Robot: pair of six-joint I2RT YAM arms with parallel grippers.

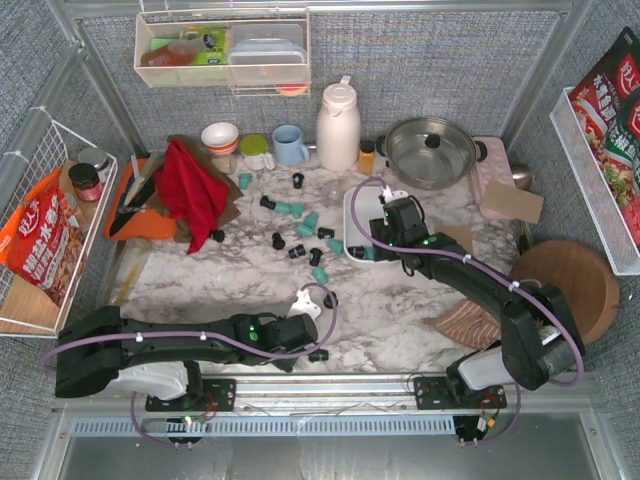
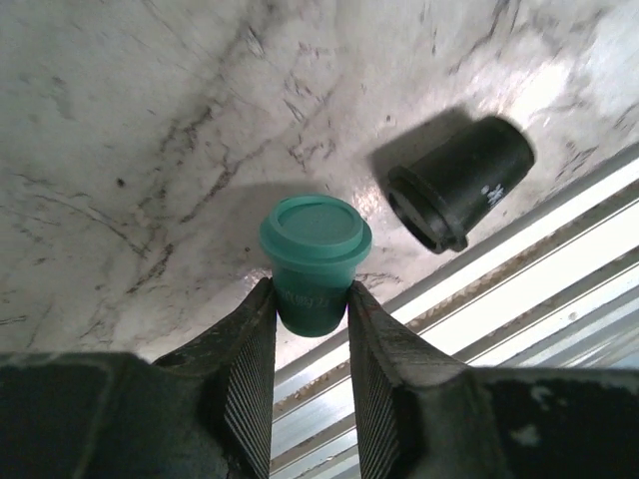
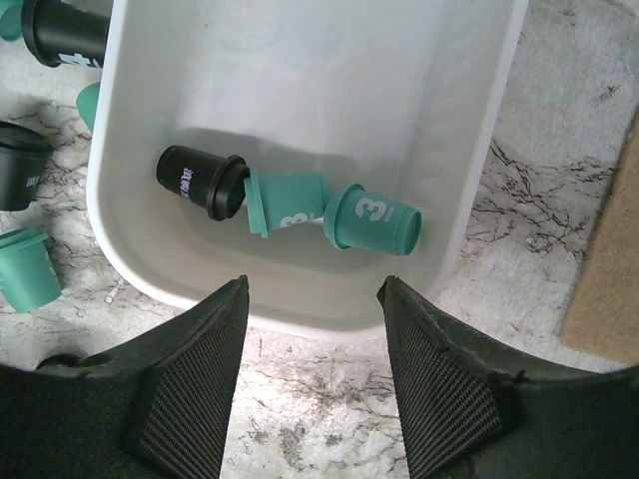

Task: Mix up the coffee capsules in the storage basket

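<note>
In the left wrist view my left gripper (image 2: pixel 312 299) is shut on a teal coffee capsule (image 2: pixel 316 235); both fingertips press its tapered body, lid facing the camera. A black capsule (image 2: pixel 461 182) lies on its side just to the right, by the table's metal front edge; the top view shows it too (image 1: pixel 318 354). My right gripper (image 3: pixel 313 289) is open and empty over the near rim of the white storage basket (image 3: pixel 300 324). Inside the basket lie one black capsule (image 3: pixel 198 180) and two teal ones (image 3: pixel 290 203). Several more teal and black capsules (image 1: pixel 297 222) are scattered on the marble left of the basket (image 1: pixel 352 212).
A red cloth (image 1: pixel 190 188) on an orange tray, bowls (image 1: pixel 220 136), a blue mug (image 1: pixel 290 145), a white thermos (image 1: pixel 338 125) and a steel pot (image 1: pixel 430 150) line the back. A round wooden board (image 1: pixel 566 285) sits at the right. A wire rack with an orange bag (image 1: pixel 40 240) hangs left.
</note>
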